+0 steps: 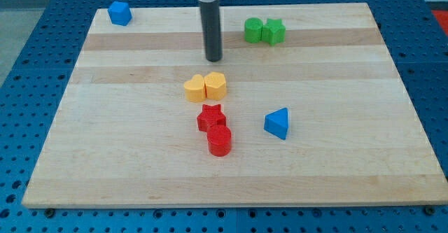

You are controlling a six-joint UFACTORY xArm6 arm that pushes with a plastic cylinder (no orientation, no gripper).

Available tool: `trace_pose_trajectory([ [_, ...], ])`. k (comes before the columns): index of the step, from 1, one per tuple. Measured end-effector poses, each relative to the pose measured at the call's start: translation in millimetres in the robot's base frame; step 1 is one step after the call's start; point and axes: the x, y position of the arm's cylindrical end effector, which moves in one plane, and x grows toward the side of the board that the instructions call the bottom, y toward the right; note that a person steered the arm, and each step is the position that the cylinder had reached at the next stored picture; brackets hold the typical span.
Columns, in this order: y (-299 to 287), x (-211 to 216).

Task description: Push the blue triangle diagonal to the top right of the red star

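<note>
You can see the whole rod, up to its mount: only the arm above that is cut off at the view's top edge, so the arm's pose past the mount can't be read. There are no fingers to report on, just the straight dark rod standing upright, with my tip (213, 58) resting on the wooden surface (350, 177) above the yellow pair.

Look for the blue triangle (277, 124) right of centre, lying apart from everything else. Its pointed corner faces the view's top right and its broader end faces the bottom. It sits to the right of the red star (211, 116) and slightly lower.

The red star touches the red cylinder (219, 140) just below it. Two yellow blocks (206, 87) sit side by side, touching, between my tip and the red star; the left one is a heart and the right one is many-sided. Two green blocks (264, 31) touch near the top right, and a blue block (120, 13) sits at the top left corner.
</note>
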Motion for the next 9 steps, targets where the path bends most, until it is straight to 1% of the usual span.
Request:
trace_pose_trajectory([
  [1, 41, 10],
  [2, 68, 22],
  [3, 69, 50],
  [5, 46, 129],
  [6, 54, 164],
  [7, 85, 187],
  [8, 115, 185],
  [9, 121, 171],
])
